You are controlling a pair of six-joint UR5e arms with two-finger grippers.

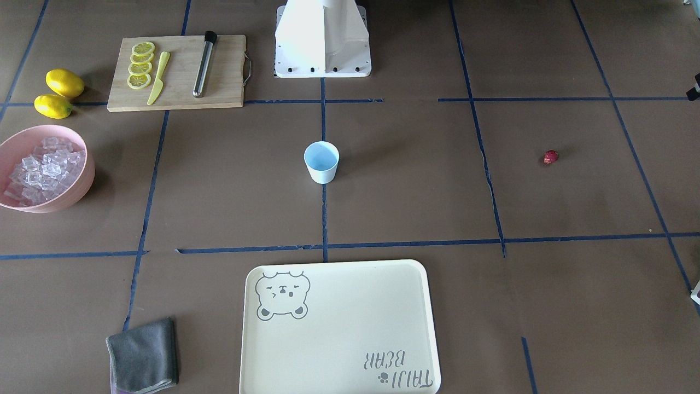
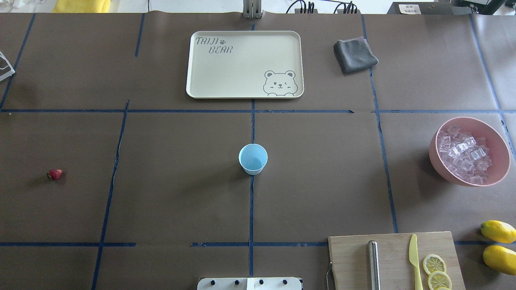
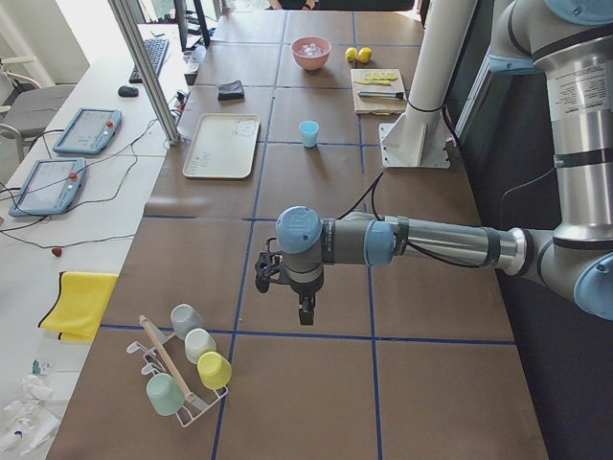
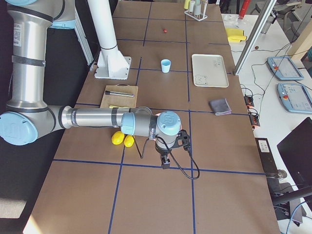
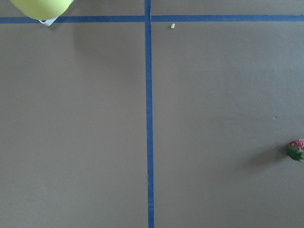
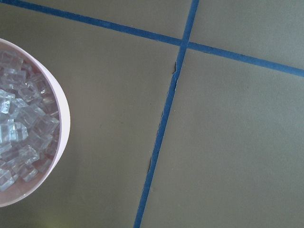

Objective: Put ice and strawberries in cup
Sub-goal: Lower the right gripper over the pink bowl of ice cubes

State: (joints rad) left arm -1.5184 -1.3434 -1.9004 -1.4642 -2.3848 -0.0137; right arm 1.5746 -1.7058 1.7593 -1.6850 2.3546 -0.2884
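Observation:
The white-blue cup point(image 1: 321, 161) stands upright and looks empty at the table's middle; it also shows in the overhead view point(image 2: 252, 158). One red strawberry point(image 2: 55, 174) lies alone on the table on my left side, and at the right edge of the left wrist view point(image 5: 297, 149). Clear ice cubes point(image 2: 463, 154) fill a pink bowl point(image 2: 435, 159) on my right, partly in the right wrist view point(image 6: 21, 137). My left gripper point(image 3: 305, 311) and right gripper point(image 4: 165, 163) show only in the side views, above the table's ends. I cannot tell whether they are open or shut.
A cream tray point(image 2: 242, 60) lies at the far side, a grey cloth point(image 2: 354, 54) beside it. A cutting board point(image 2: 393, 257) holds a metal rod, a yellow knife and lemon slices; two lemons point(image 2: 498, 241) lie beside it. A rack of cups point(image 3: 187, 369) stands near the table's left end.

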